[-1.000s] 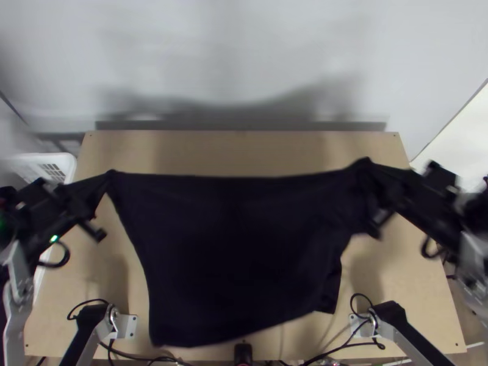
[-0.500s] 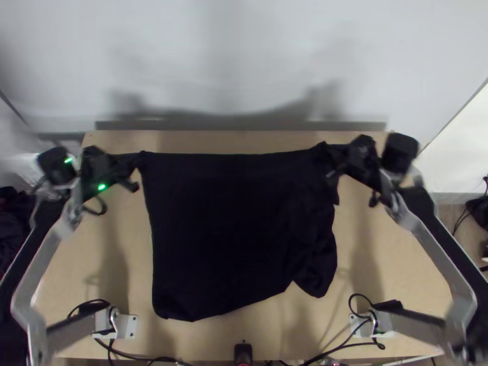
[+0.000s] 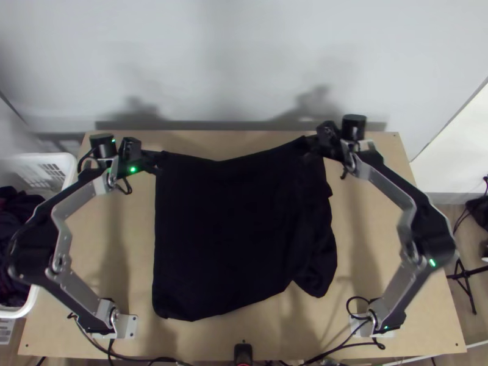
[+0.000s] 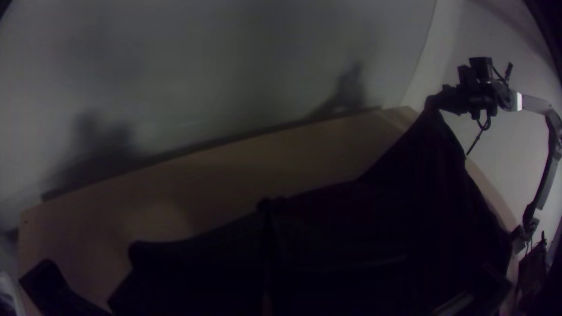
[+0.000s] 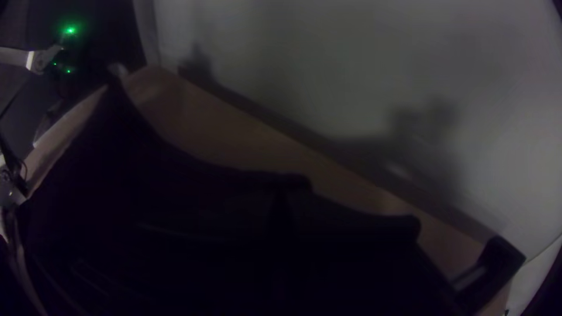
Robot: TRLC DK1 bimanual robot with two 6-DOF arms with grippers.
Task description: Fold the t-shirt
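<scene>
a pale wall (image 3: 244, 61) stands behind the big light wooden table (image 3: 210, 341). dark, fuzzy shadows are on the wall. the black t-shirt (image 3: 238, 238) is in the middle of the table, spread wide. its far edge is up off the wood and dips between its two far corners. its near edge goes on a slant, with a loose round flap by the right. it is so dark that i can't tell how many layers there are, or where the sleeves and neck are.

the left arm (image 3: 79, 198) and the right arm (image 3: 390, 183) bend in from both sides. at the left, a white basket (image 3: 18, 313) has dark cloth (image 3: 12, 219) in it. the left arm hides some of the basket, and the rest is cut off.

the left gripper (image 3: 160, 161) is pinched tight on the far left corner of the t-shirt. the right gripper (image 3: 312, 143) is pinched tight on the far right corner. in both wrist views, black cloth and black fingers (image 4: 264, 234) run together, so it is hard to see where one stops.

a little black thing (image 3: 243, 352) is at the table's near edge, partly cut off.
</scene>
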